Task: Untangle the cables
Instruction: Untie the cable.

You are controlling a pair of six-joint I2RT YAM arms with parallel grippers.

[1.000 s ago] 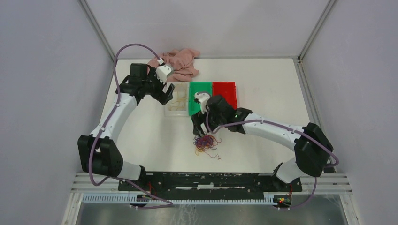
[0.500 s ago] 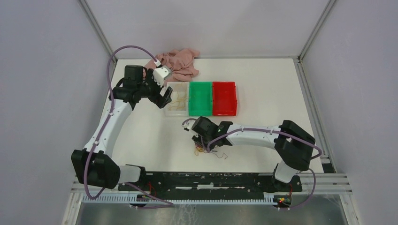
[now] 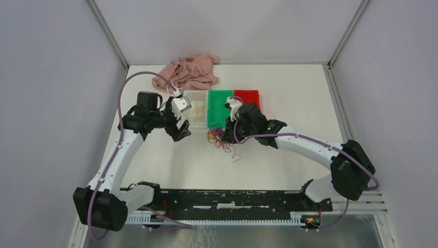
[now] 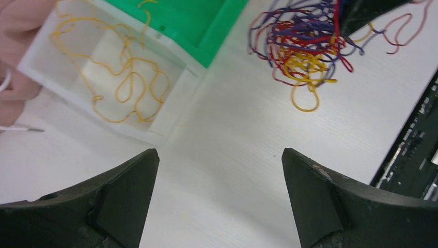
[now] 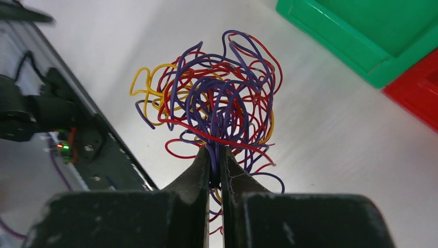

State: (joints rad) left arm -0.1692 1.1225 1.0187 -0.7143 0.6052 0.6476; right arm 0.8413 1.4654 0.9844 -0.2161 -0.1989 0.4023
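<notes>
My right tool (image 5: pixel 217 153) pinched the cables (image 5: pixel 222 93) tight; left tool (image 4: pixel 219 157) sat wide and empty, tangle near, off to its right.

The top camera looks down from above and behind my bases over the whole table (image 3: pixel 289 93). My left wrist camera looks down past my left gripper (image 4: pixel 219 155) from farther off, my right wrist camera from close. All share the cables (image 3: pixel 219 138) and green bin (image 3: pixel 220 106).
</notes>
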